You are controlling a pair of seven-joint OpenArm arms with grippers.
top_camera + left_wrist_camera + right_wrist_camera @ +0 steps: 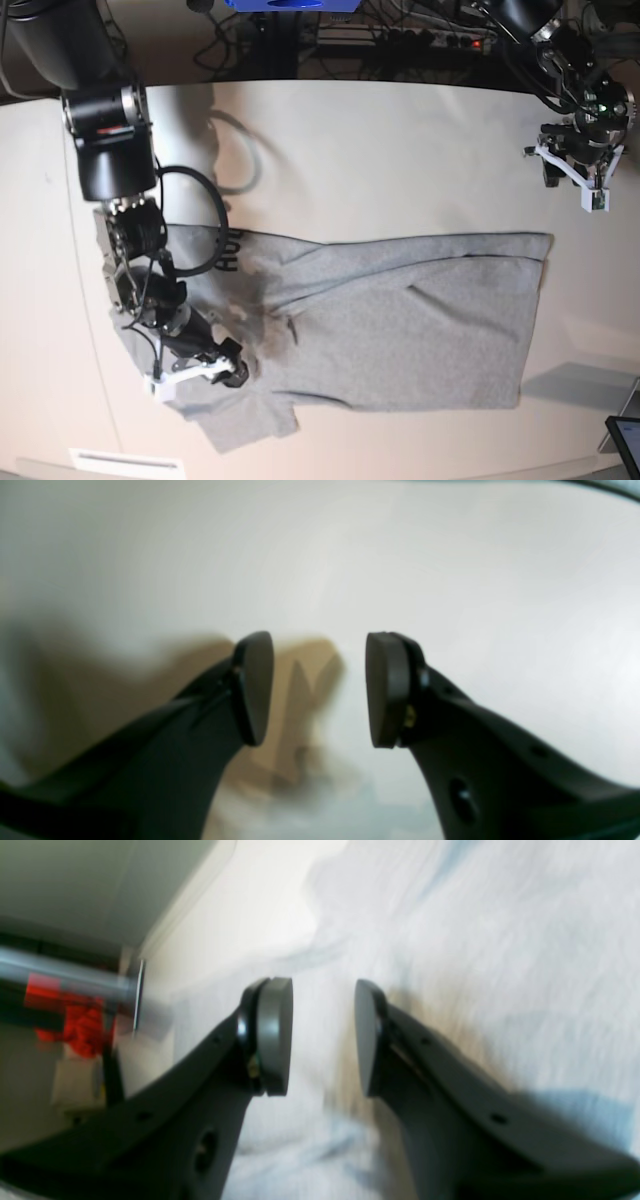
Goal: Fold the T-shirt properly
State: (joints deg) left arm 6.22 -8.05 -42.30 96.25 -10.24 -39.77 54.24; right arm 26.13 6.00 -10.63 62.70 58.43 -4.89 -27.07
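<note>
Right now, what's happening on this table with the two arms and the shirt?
A two-arm robot is partway through folding a grey T-shirt spread on a white table. The right gripper is low over the shirt's crumpled end, jaws parted with no cloth between them. The left gripper hangs open above bare table past the shirt's other end, holding nothing. Part of the shirt is turned over, showing black lettering; it is not yet a tidy fold.

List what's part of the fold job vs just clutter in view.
Job:
T-shirt
right gripper, open over the shirt
left gripper, open, off the shirt
table

Clutter:
power strip and cables
blue item
dark device
</note>
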